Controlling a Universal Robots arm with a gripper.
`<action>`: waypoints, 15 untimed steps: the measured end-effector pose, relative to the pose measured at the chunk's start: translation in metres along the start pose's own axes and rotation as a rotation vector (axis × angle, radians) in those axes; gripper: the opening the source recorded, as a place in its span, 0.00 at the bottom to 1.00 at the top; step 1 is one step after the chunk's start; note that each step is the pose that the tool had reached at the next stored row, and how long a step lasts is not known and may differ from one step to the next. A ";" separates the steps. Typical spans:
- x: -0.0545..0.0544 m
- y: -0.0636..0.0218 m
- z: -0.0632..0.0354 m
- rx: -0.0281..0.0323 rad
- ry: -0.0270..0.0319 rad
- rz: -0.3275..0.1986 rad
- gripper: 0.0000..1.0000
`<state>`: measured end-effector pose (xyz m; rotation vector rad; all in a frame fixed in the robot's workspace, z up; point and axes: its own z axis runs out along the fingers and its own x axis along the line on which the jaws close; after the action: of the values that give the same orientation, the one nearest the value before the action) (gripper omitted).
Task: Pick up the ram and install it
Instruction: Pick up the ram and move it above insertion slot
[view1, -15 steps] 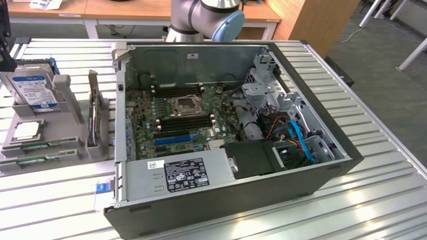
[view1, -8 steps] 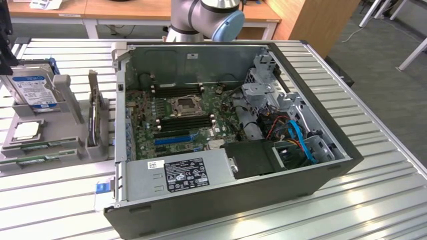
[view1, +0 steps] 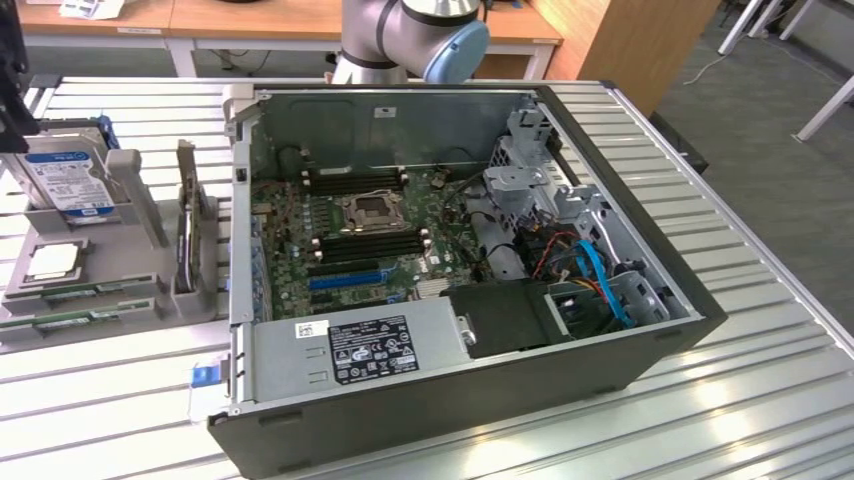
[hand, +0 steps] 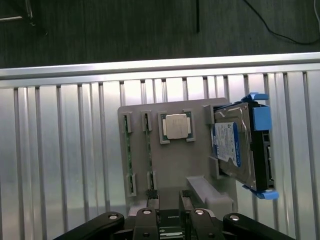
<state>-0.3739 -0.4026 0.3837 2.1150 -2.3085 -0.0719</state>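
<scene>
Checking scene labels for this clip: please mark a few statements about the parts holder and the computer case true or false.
1. Two ram sticks sit in slots of the grey holder. True.
2. The hard drive lies inside the computer case. False: it stands in the holder, outside the case.
3. A processor chip rests on the holder between the ram sticks and the hard drive. True.
4. The case is closed. False: its side is open, showing the motherboard.

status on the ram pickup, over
gripper open, empty, above the grey holder. two ram sticks seated in its slots, untouched. nothing over them.
</scene>
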 end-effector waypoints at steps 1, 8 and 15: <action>0.000 -0.0001 0.0017 0.0010 -0.0001 0.000 0.30; 0.000 -0.0005 0.0122 0.0054 -0.0005 0.000 0.30; 0.000 -0.0008 0.0205 0.0063 -0.0005 -0.001 0.30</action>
<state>-0.3739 -0.4026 0.3632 2.1195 -2.3109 -0.0653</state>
